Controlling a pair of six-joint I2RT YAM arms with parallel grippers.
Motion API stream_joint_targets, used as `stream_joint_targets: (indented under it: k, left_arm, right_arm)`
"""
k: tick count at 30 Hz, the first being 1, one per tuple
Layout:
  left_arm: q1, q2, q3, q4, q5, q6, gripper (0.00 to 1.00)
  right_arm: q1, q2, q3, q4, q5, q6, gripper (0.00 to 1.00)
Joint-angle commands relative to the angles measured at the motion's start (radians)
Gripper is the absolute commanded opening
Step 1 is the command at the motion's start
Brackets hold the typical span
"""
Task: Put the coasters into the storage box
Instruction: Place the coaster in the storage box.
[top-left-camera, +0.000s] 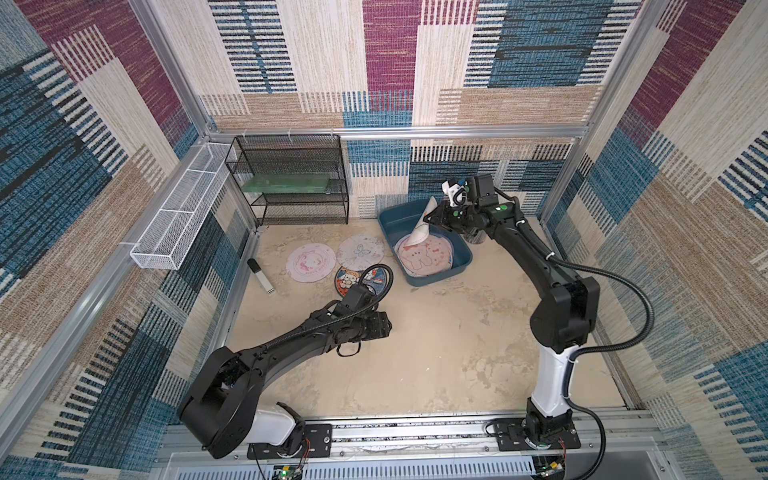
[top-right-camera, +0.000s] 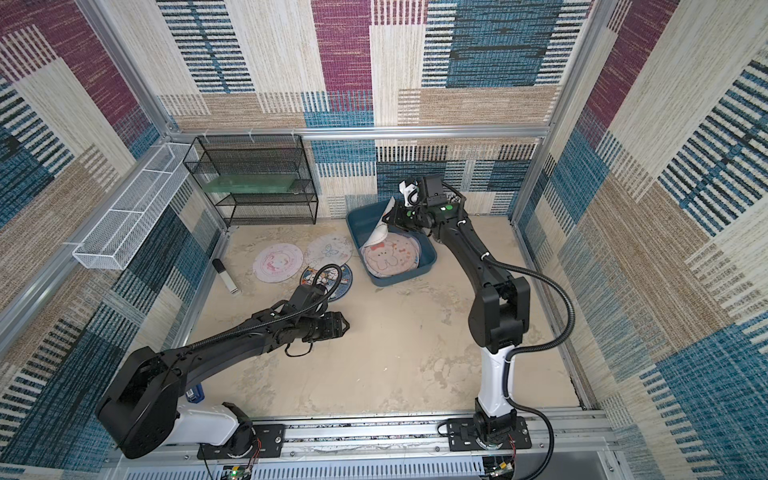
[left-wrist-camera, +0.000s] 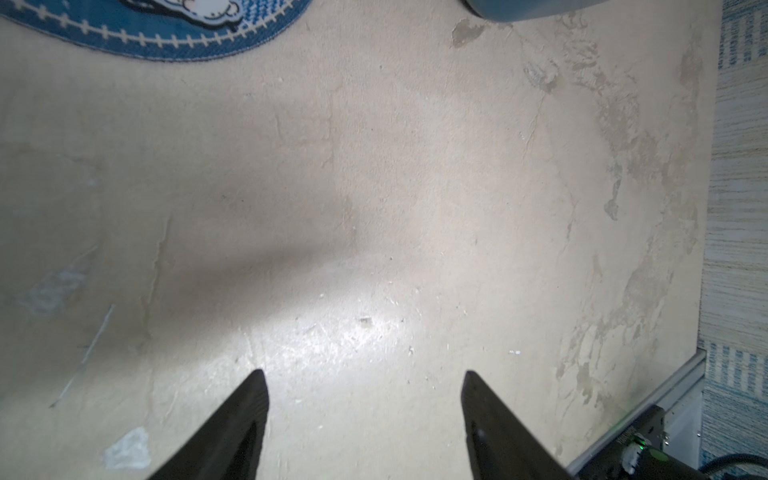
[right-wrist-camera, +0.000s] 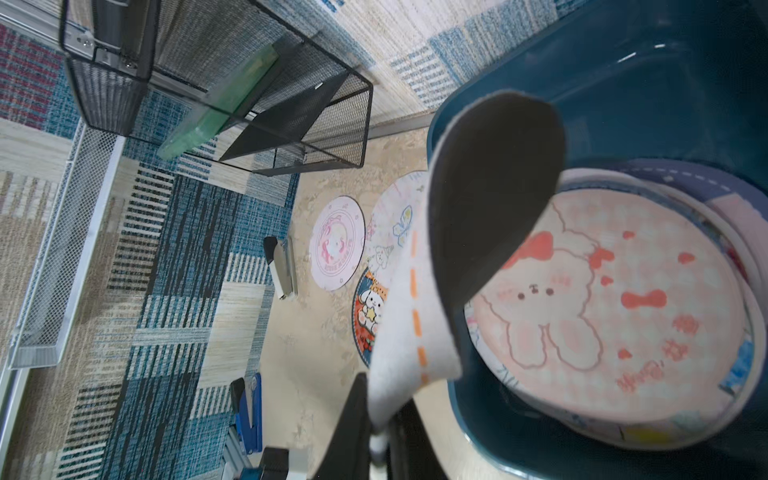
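1. A curled coaster (right-wrist-camera: 415, 324) hangs over the storage box (top-left-camera: 388, 220), its edge clamped tight in the right pincer (right-wrist-camera: 380, 415).
2. Stacked coasters (top-left-camera: 424, 255) lie inside the box.
3. Three loose coasters (top-left-camera: 311, 262) lie on the worktop (top-left-camera: 436, 353) beside the box.
4. The left pincer (left-wrist-camera: 363, 374) gapes empty, away from the box.

Bright even light; glare on tabletop (left-wrist-camera: 353, 336); wrist views soft; edges bowed.

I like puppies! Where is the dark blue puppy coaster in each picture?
Top view: dark blue coaster under the left arm's cable loop.
Top view: same spot.
Left wrist: upper left corner.
Right wrist: low middle, behind the held coaster.
Shared landmark: the storage box.
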Motion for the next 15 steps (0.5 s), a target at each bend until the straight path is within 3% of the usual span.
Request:
stream_joint_targets:
  k: [1,15]
  left_arm:
    - [0.001,-0.024,-0.011,-0.021,-0.019,0.007,0.72]
    - [0.005,-0.056,-0.041,-0.019,-0.033,-0.01,0.73]
  right_arm:
    - [-0.01,0.084,0.065,0.056,-0.009,0.046,0.13]
    - [-0.092,0.153,-0.215,0.118,0.004,0.083,0.14]
